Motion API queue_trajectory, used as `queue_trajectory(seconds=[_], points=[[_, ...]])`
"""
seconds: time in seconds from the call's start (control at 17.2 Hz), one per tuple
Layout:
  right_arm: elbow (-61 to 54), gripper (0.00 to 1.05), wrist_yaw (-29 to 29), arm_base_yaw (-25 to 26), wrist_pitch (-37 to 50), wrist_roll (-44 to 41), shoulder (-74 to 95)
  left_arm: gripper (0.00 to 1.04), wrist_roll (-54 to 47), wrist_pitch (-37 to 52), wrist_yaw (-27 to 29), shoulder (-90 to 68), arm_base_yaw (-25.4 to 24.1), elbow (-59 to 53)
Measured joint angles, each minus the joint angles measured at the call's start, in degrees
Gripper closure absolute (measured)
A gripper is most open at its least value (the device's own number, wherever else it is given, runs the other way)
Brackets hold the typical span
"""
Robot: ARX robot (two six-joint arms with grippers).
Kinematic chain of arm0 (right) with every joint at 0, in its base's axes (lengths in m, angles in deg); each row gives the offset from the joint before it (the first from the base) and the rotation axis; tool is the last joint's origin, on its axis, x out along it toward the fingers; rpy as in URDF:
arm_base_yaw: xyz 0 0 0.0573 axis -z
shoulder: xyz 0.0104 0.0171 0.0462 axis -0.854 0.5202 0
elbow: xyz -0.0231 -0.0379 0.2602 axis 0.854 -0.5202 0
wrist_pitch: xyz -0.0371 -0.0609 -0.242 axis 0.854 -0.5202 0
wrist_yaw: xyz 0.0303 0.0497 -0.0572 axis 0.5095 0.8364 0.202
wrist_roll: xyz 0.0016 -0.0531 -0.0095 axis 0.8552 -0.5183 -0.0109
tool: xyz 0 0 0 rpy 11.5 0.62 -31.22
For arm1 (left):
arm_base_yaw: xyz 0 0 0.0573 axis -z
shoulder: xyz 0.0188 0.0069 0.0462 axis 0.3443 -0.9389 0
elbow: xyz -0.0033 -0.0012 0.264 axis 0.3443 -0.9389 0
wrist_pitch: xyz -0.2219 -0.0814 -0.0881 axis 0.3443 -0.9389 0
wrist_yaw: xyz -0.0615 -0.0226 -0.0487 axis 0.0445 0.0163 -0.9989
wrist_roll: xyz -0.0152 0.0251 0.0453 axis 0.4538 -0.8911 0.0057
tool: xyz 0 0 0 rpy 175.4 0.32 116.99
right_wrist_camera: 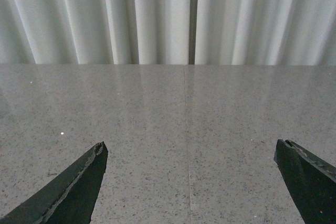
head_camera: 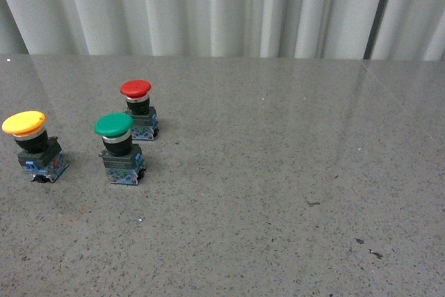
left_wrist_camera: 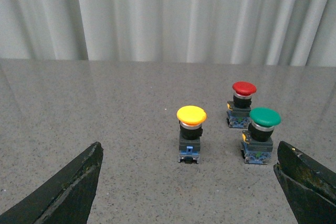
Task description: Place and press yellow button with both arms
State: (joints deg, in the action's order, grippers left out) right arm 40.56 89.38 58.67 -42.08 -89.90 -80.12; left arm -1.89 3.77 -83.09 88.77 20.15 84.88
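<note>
Nothing of the task looks done yet. The yellow button (head_camera: 33, 144) stands upright on the grey speckled tabletop (head_camera: 278, 193), far over on the robot's left. It is the leftmost of three buttons, with the green button (head_camera: 118, 149) near it on its right and the red button (head_camera: 139, 113) a little further back, none of them touching. Neither arm shows in the front view. In the left wrist view the left fingers (left_wrist_camera: 73, 192) are spread wide apart and hold nothing. The yellow button (left_wrist_camera: 190, 135) sits ahead of them, roughly in line with the gap between them but clear of both, with the green button (left_wrist_camera: 260, 137) and red button (left_wrist_camera: 242, 104) off to one side. In the right wrist view the right fingers (right_wrist_camera: 73, 195) are likewise wide apart and empty, facing only bare tabletop and the pale curtain (right_wrist_camera: 157, 19) behind it, with no button in sight. So the whole job seems to remain. By my reading, the yellow button has to be gripped, set down where it belongs and then pressed on its cap. The left arm looks the better placed to begin.
</note>
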Motion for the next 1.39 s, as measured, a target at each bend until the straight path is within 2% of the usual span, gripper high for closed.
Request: queue_trajectory(seconds=[1.39], points=[[0.0, 0.07, 0.02, 0.0, 0.0, 0.0, 0.0, 0.07, 0.0, 0.0, 0.0, 0.0, 0.0, 0.0]])
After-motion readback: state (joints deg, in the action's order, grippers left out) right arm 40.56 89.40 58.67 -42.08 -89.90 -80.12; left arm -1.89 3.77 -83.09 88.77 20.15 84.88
